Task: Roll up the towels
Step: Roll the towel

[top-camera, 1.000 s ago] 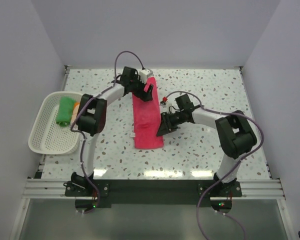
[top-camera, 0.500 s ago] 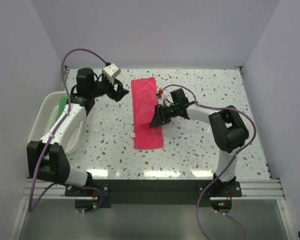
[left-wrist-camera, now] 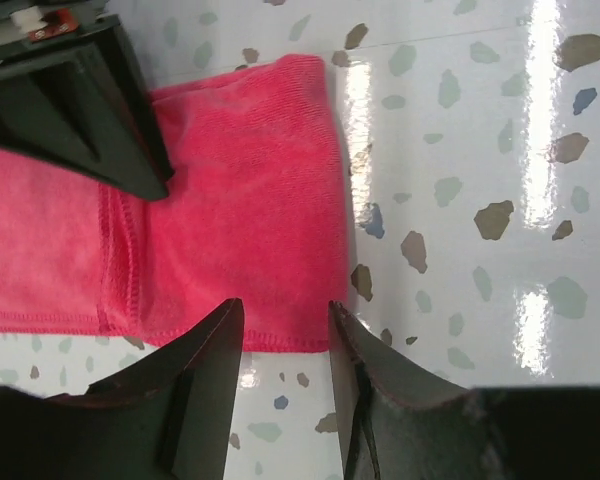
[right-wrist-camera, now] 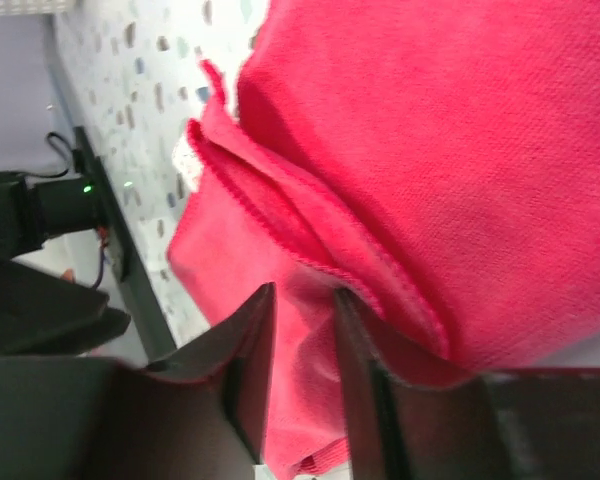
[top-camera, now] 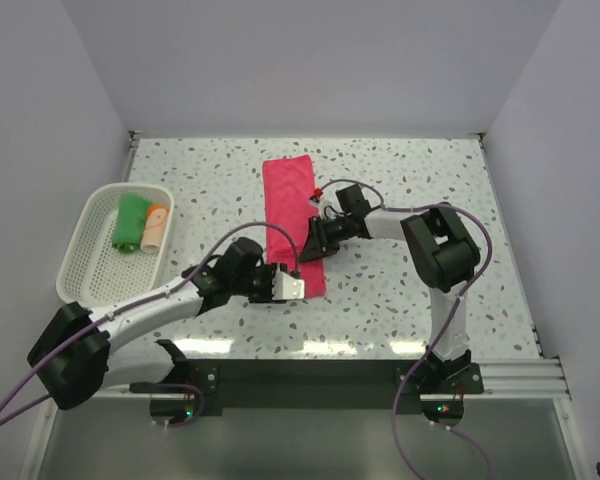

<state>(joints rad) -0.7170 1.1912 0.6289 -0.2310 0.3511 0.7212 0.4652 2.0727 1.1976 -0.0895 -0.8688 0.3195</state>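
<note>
Left arm (top-camera: 150, 305) swung down to pink towel (top-camera: 285, 215) (jaws spread); right jaws' state unclear.

Bright, even light falls from above on the table (top-camera: 400, 290), leaving white glare patches along its near edge. The left wrist view shows glare streaks at right (speckles washed out there) and the left gripper (left-wrist-camera: 283, 335) dark, soft-edged. The right gripper (right-wrist-camera: 302, 330) is likewise blurred, dark against the sharply focused pink-red towel (right-wrist-camera: 430, 150).
</note>
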